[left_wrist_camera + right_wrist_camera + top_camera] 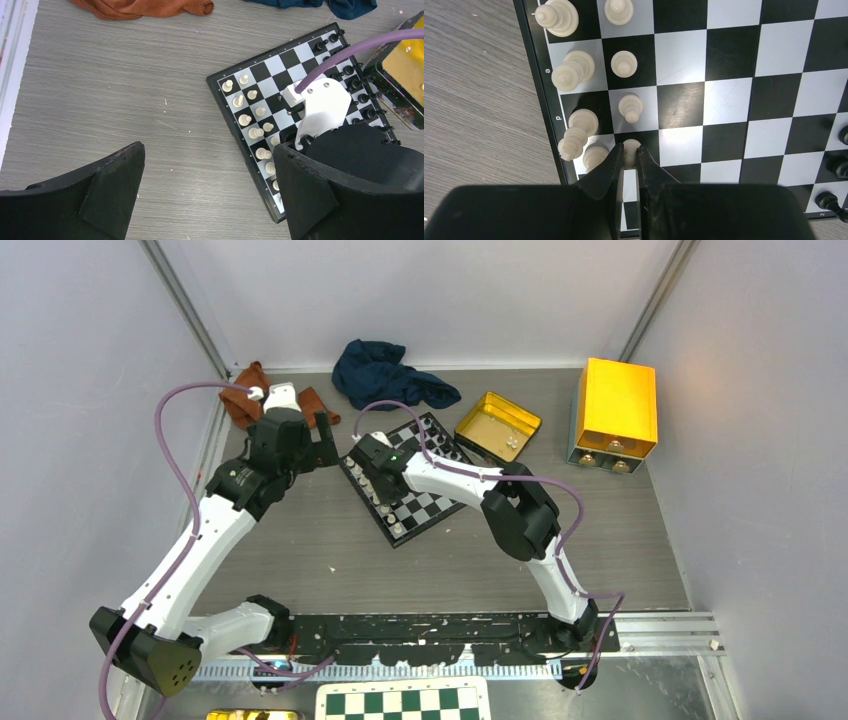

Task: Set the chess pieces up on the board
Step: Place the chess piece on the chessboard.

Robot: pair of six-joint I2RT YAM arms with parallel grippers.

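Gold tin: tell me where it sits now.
In the top view the open gold tin lies far back on the right, between the board's far corner and the yellow drawer box, with the blue cloth to its left.

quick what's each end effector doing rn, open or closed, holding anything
left end effector: open, holding nothing
right end effector: closed on a white chess piece
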